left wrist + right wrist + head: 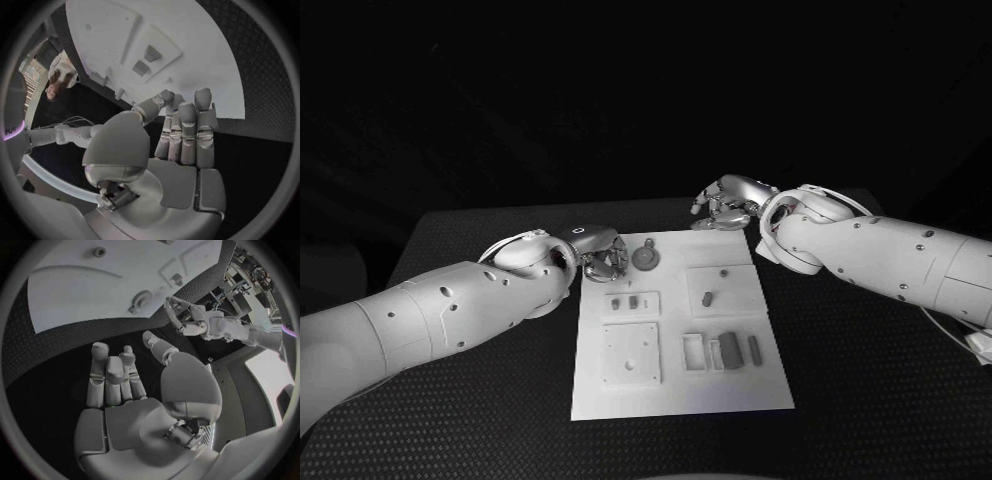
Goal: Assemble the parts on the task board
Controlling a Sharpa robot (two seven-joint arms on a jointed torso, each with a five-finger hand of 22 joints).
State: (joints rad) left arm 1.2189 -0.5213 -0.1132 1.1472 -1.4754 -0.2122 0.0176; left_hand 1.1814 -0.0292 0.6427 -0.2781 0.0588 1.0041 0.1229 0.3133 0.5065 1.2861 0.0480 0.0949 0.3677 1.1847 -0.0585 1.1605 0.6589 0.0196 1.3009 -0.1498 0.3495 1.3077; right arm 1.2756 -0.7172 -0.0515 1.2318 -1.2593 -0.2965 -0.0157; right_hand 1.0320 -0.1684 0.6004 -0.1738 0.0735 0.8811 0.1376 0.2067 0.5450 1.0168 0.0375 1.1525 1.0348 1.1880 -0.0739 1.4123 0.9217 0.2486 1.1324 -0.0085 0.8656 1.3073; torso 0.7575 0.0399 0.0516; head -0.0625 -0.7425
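Observation:
The white task board lies in the middle of the black table. On it I see a round grey part with a stem near the far edge, a small grey part, and dark bars in the slots at the right. My left hand hovers at the board's far left corner, beside the round part, and holds nothing; its fingers are curled in towards the thumb over the board's edge. My right hand is past the board's far right corner, its fingers extended over the bare table and holding nothing.
Black textured table surrounds the board on all sides. A raised square plate sits on the board's near left. The right wrist view shows the round part with my left hand close beside it.

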